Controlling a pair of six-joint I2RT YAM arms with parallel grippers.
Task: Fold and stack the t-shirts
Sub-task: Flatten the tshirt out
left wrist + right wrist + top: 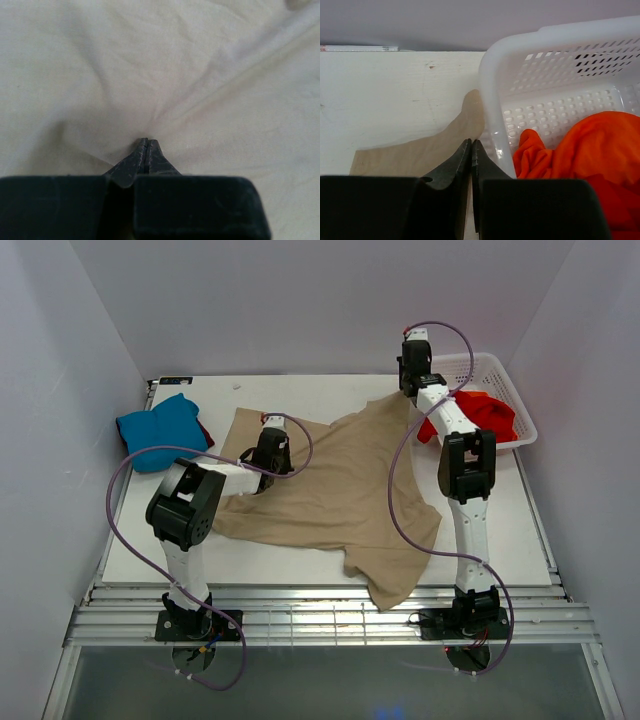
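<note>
The tan-beige t-shirt [340,490] lies spread over the middle of the table, one part hanging over the front edge. My left gripper [272,455] is shut on a pinch of it near its left side; creases run out from the shut tips [146,140] across the cloth [200,75]. My right gripper [412,390] is shut at the shirt's far right corner [420,150], tips [471,141] beside the basket wall. The teal-blue t-shirt [160,430] lies folded at the far left, with a dark red sliver [204,430] under its right edge. The bright red t-shirt [490,412] [580,150] is bunched in the basket.
The white lattice basket [500,375] [495,90] stands at the back right, touching the tan shirt's corner. White walls close in the table on three sides. A slatted metal edge [330,615] runs along the front by the arm bases.
</note>
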